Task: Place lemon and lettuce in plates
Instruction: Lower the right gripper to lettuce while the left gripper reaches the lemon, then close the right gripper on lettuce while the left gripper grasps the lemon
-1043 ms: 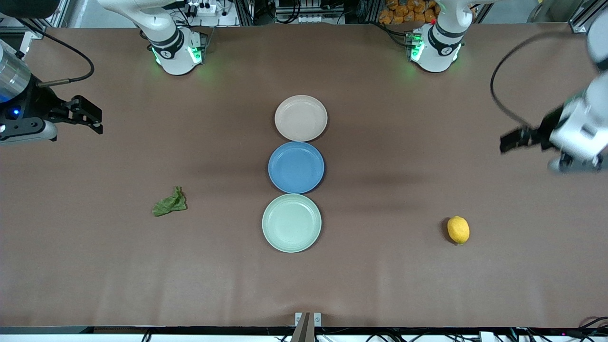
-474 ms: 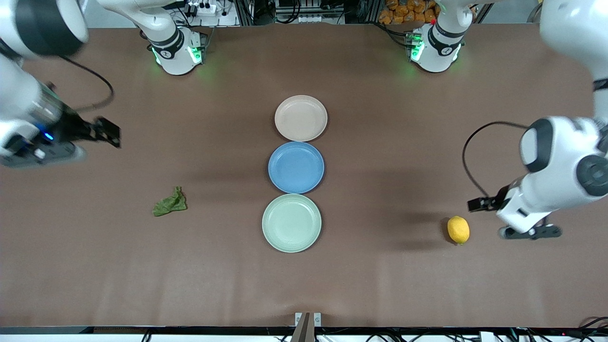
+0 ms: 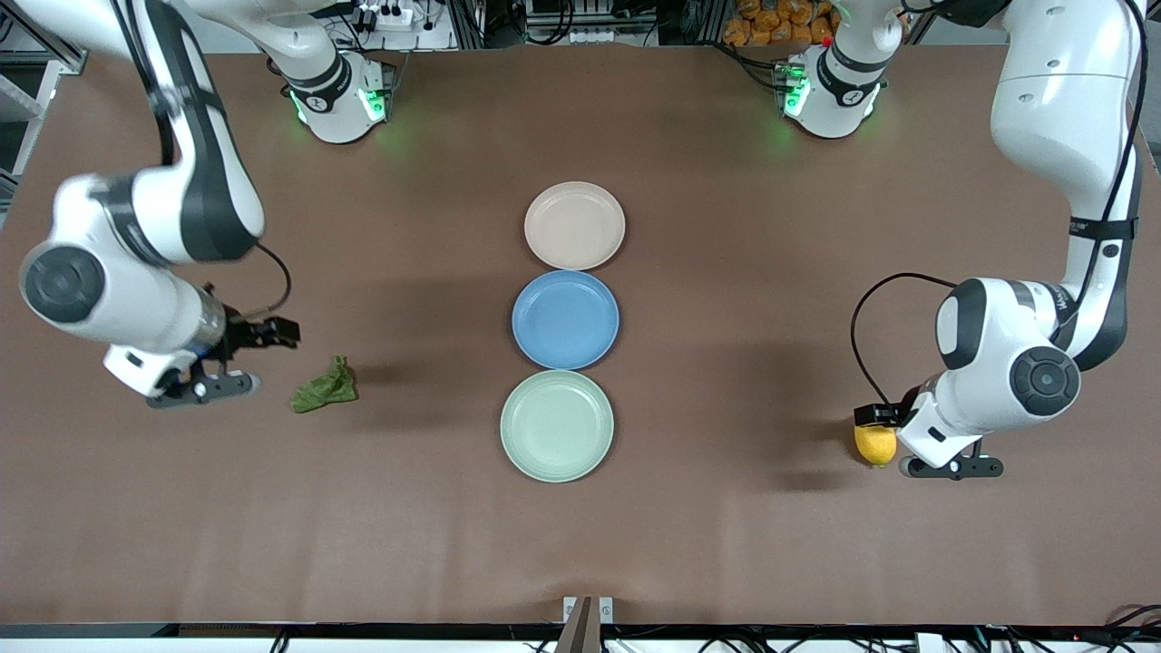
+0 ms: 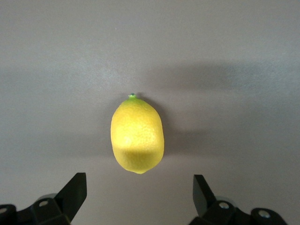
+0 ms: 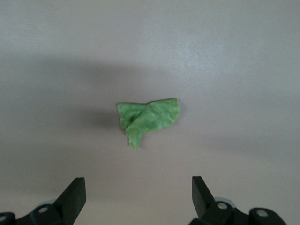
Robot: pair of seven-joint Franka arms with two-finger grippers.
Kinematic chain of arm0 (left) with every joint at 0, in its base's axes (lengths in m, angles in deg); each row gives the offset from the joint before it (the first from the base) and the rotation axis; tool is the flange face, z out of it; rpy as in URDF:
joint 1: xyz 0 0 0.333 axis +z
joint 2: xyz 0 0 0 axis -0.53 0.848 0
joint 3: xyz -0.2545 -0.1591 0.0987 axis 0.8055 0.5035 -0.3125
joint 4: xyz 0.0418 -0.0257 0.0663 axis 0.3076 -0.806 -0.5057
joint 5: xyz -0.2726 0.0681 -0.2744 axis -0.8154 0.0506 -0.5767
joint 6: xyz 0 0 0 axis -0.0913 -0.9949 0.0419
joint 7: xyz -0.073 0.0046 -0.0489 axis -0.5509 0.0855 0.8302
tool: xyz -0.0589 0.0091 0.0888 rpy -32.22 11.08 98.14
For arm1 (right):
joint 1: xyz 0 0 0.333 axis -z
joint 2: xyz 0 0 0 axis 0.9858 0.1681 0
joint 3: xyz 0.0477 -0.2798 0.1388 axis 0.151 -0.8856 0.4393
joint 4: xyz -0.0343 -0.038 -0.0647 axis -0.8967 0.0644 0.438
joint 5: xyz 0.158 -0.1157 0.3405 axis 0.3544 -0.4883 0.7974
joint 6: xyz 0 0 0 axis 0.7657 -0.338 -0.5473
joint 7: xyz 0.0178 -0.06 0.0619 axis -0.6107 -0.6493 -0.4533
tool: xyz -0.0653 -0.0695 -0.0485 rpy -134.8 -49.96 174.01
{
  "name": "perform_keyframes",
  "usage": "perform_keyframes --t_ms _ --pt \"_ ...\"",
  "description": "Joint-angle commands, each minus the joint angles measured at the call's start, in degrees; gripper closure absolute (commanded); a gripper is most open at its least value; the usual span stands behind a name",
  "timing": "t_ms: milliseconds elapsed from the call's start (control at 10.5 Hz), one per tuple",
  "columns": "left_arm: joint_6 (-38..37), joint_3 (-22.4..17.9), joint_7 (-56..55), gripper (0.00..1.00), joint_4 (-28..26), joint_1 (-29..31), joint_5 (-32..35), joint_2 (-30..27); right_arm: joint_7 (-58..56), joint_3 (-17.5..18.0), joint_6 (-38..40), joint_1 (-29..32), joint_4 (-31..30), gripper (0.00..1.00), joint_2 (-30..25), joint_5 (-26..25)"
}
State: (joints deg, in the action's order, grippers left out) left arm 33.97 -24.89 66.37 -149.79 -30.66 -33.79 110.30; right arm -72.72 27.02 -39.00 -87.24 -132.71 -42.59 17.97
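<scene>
The table (image 3: 726,544) was covered in a flat, matte brown sheet. Three round, shallow, matte plates lay in a line down its middle, rims touching or almost touching. Taking the blue plate (image 3: 565,319) as landmark: the pale beige-pink plate (image 3: 574,225) sat just beside it, farther from the front camera, and the pale mint green plate (image 3: 556,424) just beside it, nearer to that camera. All three held nothing.

The lemon (image 3: 873,444) lay on the bare table well apart from the blue plate, toward the left arm's end and nearer to the front camera. It was a smooth, bright yellow oval with a faintly dimpled skin and a small green nub at one pointed end, as the left wrist view showed (image 4: 137,134). The left hand (image 3: 884,426) hung over it with its two dark fingers (image 4: 75,192) spread wide, gripping nothing; the lemon lay well below the fingertips and ahead of their line, without touching them.

The lettuce (image 3: 324,388) lay on the table well apart from the blue plate, toward the right arm's end and slightly nearer to the front camera. It was a crumpled, wrinkly green leaf with ragged edges, folded over itself (image 5: 147,118). The right hand (image 3: 263,337) hovered just beside it, at the right arm's end, fingers (image 5: 72,197) spread open and empty.
</scene>
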Motion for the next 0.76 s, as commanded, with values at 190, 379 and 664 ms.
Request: perform_keyframes --t_ms 190,379,664 --pt "6.8 0.1 1.2 0.0 1.0 -0.1 3.3 4.9 0.2 0.5 -9.3 0.6 -2.8 0.0 6.8 1.6" --pt "8.0 0.1 1.2 0.0 1.0 0.0 3.3 6.1 0.2 0.6 -9.4 -0.1 -2.8 0.0 9.0 1.6" --pt "10.2 0.0 1.2 0.07 1.0 0.3 3.4 7.5 -0.3 0.7 -12.4 -0.3 -2.7 0.0 12.2 1.6"
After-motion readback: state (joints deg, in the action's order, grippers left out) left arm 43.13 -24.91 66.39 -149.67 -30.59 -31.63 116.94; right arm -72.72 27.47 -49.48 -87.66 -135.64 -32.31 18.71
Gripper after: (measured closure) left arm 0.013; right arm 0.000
